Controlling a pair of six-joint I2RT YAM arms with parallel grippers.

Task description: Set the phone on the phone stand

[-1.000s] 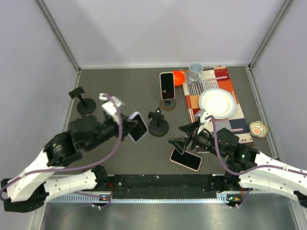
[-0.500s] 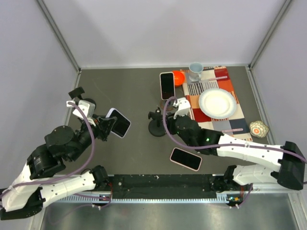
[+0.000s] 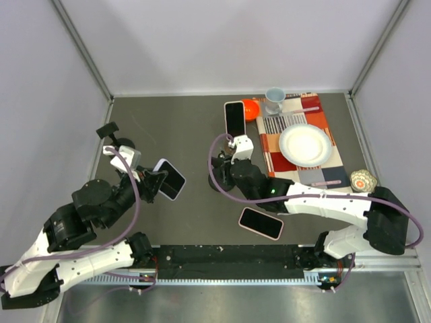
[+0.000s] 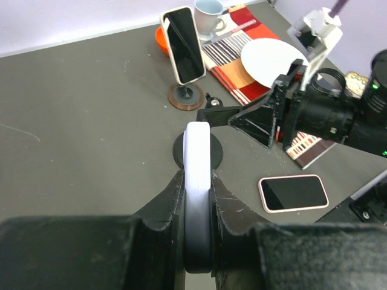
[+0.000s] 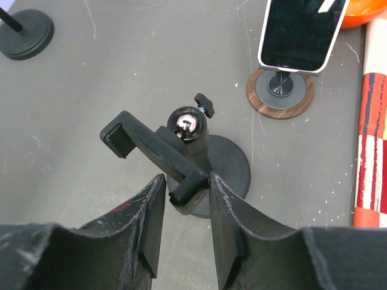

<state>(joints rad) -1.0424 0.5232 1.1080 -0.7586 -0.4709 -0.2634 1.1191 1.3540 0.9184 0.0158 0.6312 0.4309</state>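
Observation:
A phone in a pale case [image 3: 171, 179] hangs above the table at the left, and my left gripper [image 3: 160, 182] is shut on it. The left wrist view shows that phone edge-on [image 4: 198, 151] between the fingers [image 4: 198, 199]. The black phone stand [image 5: 181, 136] stands mid-table on a round base [image 5: 233, 166], its clamp arm tilted. My right gripper [image 5: 184, 199] has closed in on the lower end of that clamp arm, with a finger on each side. From above, the right wrist [image 3: 232, 161] hides most of the stand [image 3: 217, 177].
A second phone sits on a wood-based stand [image 3: 234, 121]. A pink-cased phone [image 3: 260, 223] lies flat near the front. Another black stand [image 3: 118, 145] is far left. An orange bowl [image 3: 251, 108], mug [image 3: 274, 99], white plate [image 3: 306, 145] and small dish [image 3: 362, 180] are on or beside the placemat [image 3: 296, 121].
My right arm swung from beside the flat phone over to the black stand, and its jaws narrowed around the clamp arm. The left arm drew back leftward with its phone.

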